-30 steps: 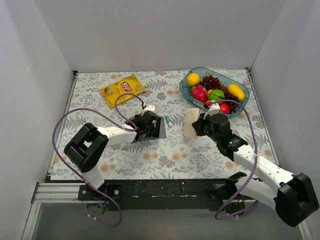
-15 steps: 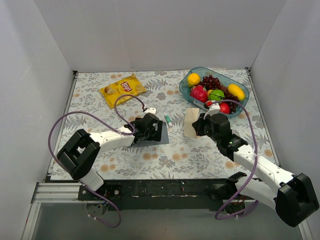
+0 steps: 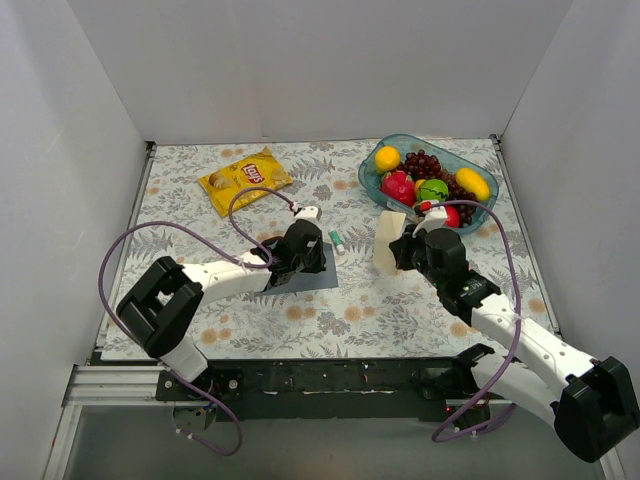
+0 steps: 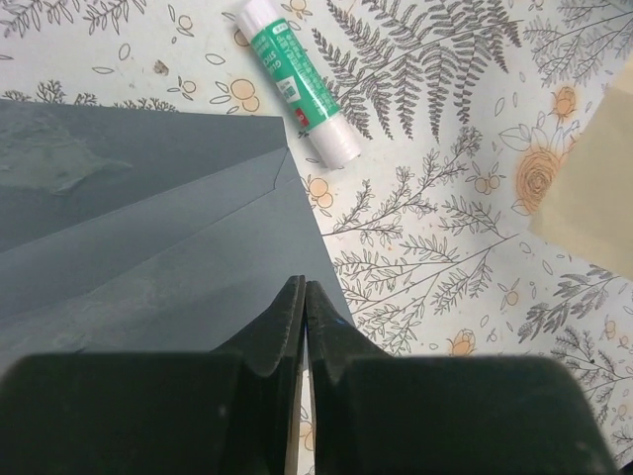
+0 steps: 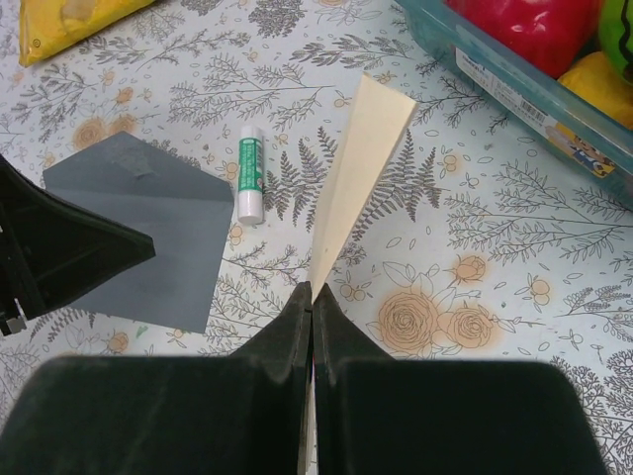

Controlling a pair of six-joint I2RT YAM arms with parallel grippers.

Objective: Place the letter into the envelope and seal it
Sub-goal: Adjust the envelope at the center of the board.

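Slate-blue envelope [image 4: 148, 247] lies flat near the table's middle, your left claw [image 4: 305, 297] shut and empty above it, near its right edge; the right claw [image 5: 312, 297], fully closed, grips the cream letter [image 5: 361, 168] edge-up, right of centre. Raise that edge gently to open the mouth, then level the letter and slide it in leftward, clear of the glue stick [image 4: 297, 84].

Eyes on the yellow crisp bag [image 3: 246, 178] at the far left of the table: its red logo [image 3: 252, 173] reads "Lay's" (just barely, from the top camera). Over to the glue stick [image 4: 297, 84], whose green label carries white print too fine to make out. A white sticker [image 5: 539, 119] on the fruit bowl's [image 5: 435, 30] wall shows blue lettering, blurred beyond reading.
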